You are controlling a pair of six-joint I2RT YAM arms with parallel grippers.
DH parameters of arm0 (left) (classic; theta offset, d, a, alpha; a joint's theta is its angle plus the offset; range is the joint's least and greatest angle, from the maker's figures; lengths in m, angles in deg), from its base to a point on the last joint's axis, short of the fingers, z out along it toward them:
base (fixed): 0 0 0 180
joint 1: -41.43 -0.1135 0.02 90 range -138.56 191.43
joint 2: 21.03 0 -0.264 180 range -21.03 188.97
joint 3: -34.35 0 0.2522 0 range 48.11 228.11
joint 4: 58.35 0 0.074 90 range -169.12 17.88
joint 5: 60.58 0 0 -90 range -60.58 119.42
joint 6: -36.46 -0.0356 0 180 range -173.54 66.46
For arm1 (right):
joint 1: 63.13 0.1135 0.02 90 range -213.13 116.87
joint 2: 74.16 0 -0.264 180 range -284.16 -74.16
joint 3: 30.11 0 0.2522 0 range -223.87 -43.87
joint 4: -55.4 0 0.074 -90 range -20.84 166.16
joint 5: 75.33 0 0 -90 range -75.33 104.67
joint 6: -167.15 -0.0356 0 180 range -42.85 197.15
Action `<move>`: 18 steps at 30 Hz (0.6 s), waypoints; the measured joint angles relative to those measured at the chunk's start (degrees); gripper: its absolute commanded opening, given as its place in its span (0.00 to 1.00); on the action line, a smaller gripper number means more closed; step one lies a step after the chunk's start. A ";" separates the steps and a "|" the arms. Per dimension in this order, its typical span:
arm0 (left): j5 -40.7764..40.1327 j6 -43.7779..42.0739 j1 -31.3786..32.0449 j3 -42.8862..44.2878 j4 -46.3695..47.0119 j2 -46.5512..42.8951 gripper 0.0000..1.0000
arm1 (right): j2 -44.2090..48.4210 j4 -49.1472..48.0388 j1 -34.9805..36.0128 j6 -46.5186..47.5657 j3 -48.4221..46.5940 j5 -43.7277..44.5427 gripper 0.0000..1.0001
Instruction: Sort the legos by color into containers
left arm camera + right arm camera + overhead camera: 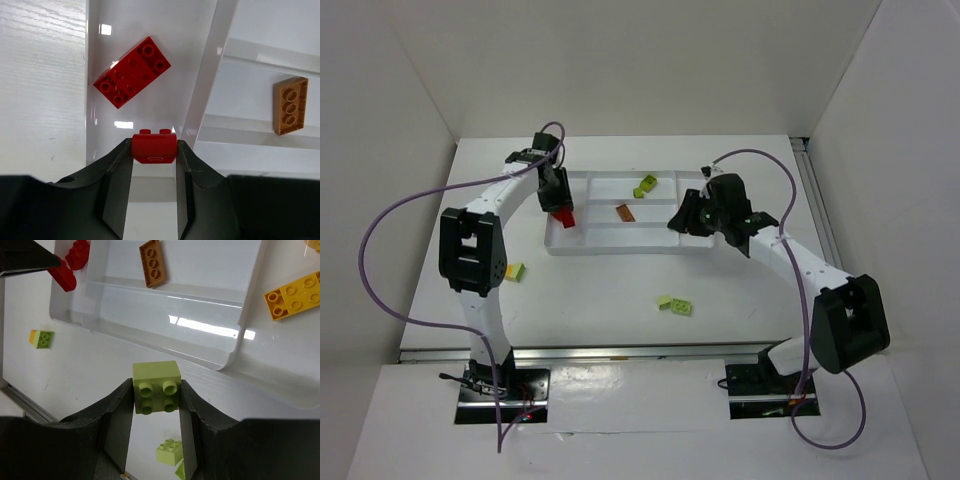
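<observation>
- Top view: the white tray (620, 250) lies across the middle of the table (620, 290). Two lime pieces lie in its far compartment and an orange brick (625, 212) in the middle one.
- Top view: the left gripper (560, 205) hangs over the tray's left end and pinches a small red brick (564, 218). The right gripper (685, 218) is at the tray's right end; how wide it is I cannot tell here.
- Top view: a pair of lime bricks (675, 303) lies on the table in front of the tray, and a lime-and-yellow brick (514, 270) lies near the left arm.
- Left wrist view: the small red brick (154, 147) has two studs on top and fills the gap between the two dark fingers (117, 170), which press on its sides. It is over the left end compartment.
- Left wrist view: a long red brick (132, 72) with eight studs lies tilted in that same compartment. Behind a divider (207, 75), the orange brick (290, 105) lies in the next one.
- Right wrist view: the right gripper (156, 395) is closed on a square lime brick (156, 387) with four studs, seen over the bare table just outside the tray's rounded corner (220, 365).
- Right wrist view: a yellow brick (295, 295) lies in the right end compartment, and the orange brick (152, 262) beyond the long wall.
</observation>
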 measured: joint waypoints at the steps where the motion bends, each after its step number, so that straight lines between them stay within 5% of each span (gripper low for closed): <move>1: -0.61 0.00 0.22 0.02 -0.15 0.09 0.27 | -0.37 0.04 0.33 0.07 -0.20 0.33 0.19; 4: -1.42 -0.20 0.48 0.02 -0.87 0.31 0.70 | -1.64 0.00 1.03 0.07 -0.61 0.87 0.19; 7: -2.40 0.00 0.70 0.02 -1.81 0.17 0.94 | -3.65 0.26 1.99 0.00 -2.45 2.32 0.19; 18: -8.57 -0.22 3.65 -0.96 -3.85 -13.42 1.00 | -19.63 -0.63 10.67 -1.36 -14.56 11.10 0.23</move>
